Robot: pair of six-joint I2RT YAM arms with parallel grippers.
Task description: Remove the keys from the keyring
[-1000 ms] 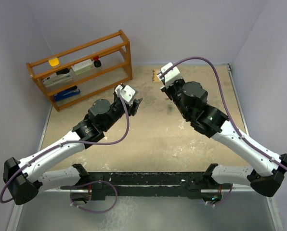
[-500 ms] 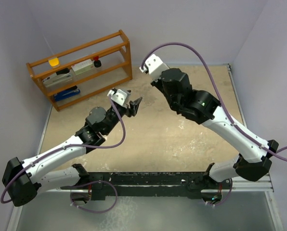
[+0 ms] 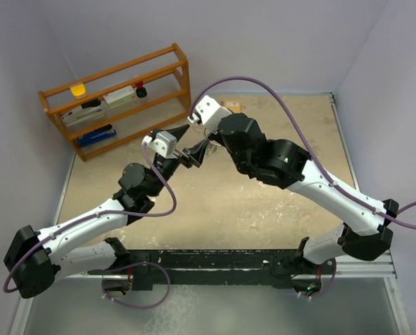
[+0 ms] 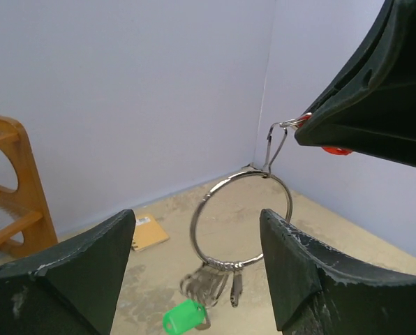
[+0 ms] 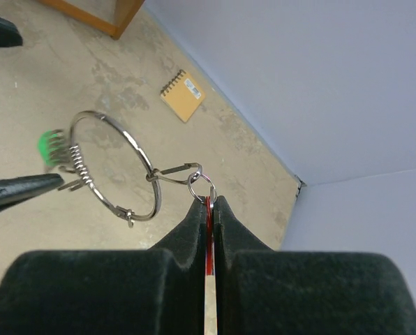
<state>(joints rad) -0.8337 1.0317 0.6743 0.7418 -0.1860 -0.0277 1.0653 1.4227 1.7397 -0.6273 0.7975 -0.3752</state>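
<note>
Your right claw is clamped on the red key, so the thin, likely stiff keyring hangs in the air. Your left claw is apart; grab the light green key by its head.

Between the black fingers of my right end effector shows a thin red strip, the red key. Just past its tips hangs the shiny silver keyring, with plain silver keys and a bright green key at its low side. My left end effector has dark fingers, scuffed pale. Beneath lies a mottled beige surface; farther off, a tan notebook and an orange-brown wooden shelf.
</note>
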